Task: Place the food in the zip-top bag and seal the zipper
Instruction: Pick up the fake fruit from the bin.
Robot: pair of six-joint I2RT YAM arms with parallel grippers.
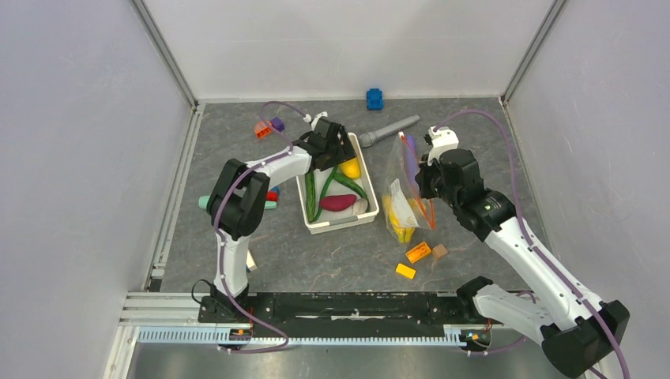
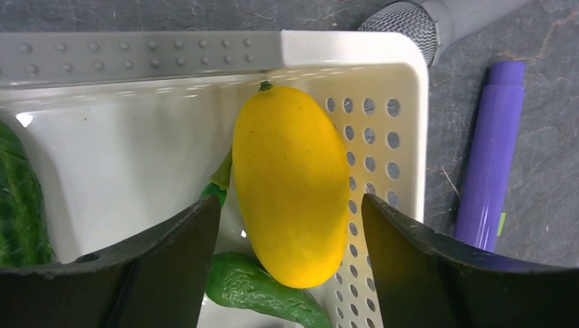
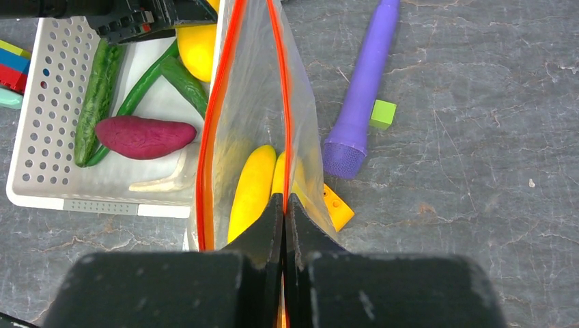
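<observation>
Left gripper [image 2: 290, 205], jaws spread, flanks a yellow toy mango [image 2: 287, 150] in a white slotted basket [image 2: 355, 51]; right gripper [image 3: 284, 205] pinches the clear zip-top bag [image 3: 246, 102]. Next: squeeze, lift.

Zip-top bag [image 1: 400, 185] just R of basket [image 1: 341, 224], food [image 1: 338, 202] in both

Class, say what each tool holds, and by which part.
Right tool: the zip-top bag, pinched on one side of its orange-red zipper. Left tool: nothing; open astride the yellow fruit in the basket.
</observation>
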